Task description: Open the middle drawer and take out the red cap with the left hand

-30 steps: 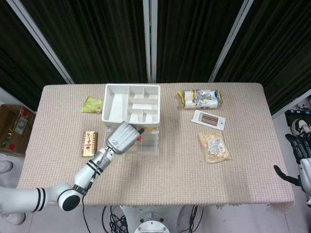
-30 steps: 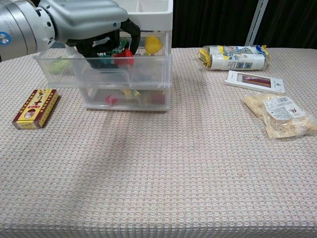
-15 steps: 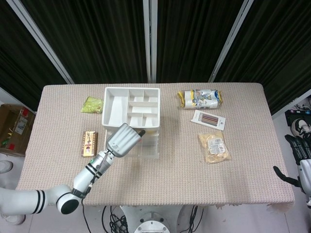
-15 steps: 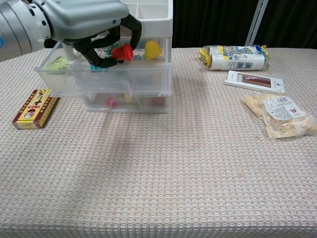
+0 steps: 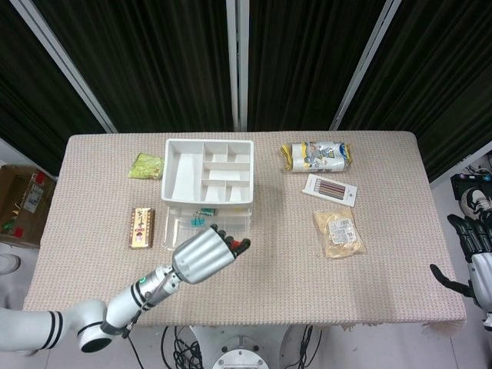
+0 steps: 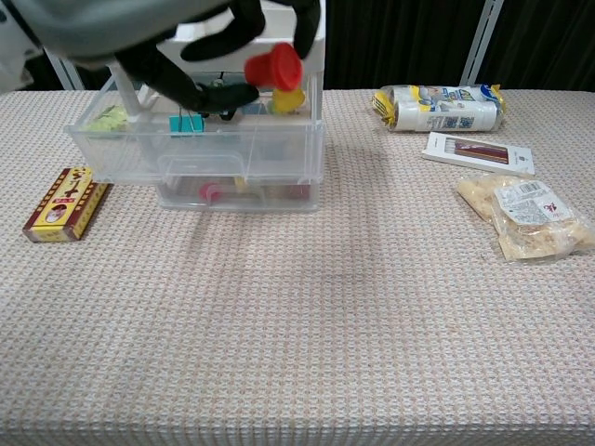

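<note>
Left hand pinches the red cap, raised clear above the open middle drawer; right hand hangs idle off the bench, fingers spread.

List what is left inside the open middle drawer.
The middle drawer shows a teal binder clip and a yellow piece. The left hand, holding the red cap, covers part of the drawer's back.
</note>
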You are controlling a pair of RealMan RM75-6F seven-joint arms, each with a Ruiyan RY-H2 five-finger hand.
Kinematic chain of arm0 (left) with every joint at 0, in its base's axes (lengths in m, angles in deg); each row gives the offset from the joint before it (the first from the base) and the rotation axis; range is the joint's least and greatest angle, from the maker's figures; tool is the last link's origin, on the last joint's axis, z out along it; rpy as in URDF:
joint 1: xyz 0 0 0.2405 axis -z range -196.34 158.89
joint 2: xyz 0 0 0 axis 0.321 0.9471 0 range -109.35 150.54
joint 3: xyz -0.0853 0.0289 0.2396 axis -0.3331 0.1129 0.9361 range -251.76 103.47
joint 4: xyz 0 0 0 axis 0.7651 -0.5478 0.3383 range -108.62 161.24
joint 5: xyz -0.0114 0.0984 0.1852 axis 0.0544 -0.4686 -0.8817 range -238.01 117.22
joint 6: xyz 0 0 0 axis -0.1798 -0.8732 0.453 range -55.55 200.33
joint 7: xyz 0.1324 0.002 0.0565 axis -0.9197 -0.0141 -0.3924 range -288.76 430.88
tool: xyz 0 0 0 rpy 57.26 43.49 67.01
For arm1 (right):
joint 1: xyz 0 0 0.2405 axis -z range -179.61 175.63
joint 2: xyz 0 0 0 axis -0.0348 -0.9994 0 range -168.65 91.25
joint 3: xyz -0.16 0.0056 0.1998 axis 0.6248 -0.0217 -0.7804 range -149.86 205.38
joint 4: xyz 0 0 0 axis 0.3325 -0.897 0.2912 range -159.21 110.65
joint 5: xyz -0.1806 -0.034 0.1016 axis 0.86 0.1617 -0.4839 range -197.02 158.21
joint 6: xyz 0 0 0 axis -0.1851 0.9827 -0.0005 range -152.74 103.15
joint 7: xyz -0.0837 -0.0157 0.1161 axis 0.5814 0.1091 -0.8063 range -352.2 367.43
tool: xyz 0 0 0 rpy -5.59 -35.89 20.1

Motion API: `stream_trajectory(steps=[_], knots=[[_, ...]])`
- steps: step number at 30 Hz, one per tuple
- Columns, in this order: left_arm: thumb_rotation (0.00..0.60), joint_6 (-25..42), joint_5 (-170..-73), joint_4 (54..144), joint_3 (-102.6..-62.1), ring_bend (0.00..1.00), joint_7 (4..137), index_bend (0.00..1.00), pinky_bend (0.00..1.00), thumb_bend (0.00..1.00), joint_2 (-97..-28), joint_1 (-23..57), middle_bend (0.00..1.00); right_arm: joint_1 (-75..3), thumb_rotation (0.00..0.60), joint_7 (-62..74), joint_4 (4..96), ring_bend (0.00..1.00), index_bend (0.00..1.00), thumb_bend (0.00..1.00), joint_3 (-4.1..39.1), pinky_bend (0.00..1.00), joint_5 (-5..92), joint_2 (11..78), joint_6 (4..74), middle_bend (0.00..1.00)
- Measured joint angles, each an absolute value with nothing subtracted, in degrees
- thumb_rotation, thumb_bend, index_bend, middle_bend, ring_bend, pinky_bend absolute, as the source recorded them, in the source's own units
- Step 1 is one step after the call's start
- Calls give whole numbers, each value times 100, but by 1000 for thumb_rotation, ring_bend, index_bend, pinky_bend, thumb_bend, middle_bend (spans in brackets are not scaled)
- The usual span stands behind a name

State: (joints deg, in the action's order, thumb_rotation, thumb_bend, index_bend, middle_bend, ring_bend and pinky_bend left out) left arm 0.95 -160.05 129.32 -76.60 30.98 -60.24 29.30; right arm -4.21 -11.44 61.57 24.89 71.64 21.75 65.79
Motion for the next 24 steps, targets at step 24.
stream_trajectory(steps=[24], knots=[[600, 1446, -15685, 11847, -7599, 870, 2538, 210, 1000, 218, -7557, 3052, 782, -352, 600, -1102, 6184, 0, 0, 173, 2544, 42, 7205, 2173, 6647, 90]])
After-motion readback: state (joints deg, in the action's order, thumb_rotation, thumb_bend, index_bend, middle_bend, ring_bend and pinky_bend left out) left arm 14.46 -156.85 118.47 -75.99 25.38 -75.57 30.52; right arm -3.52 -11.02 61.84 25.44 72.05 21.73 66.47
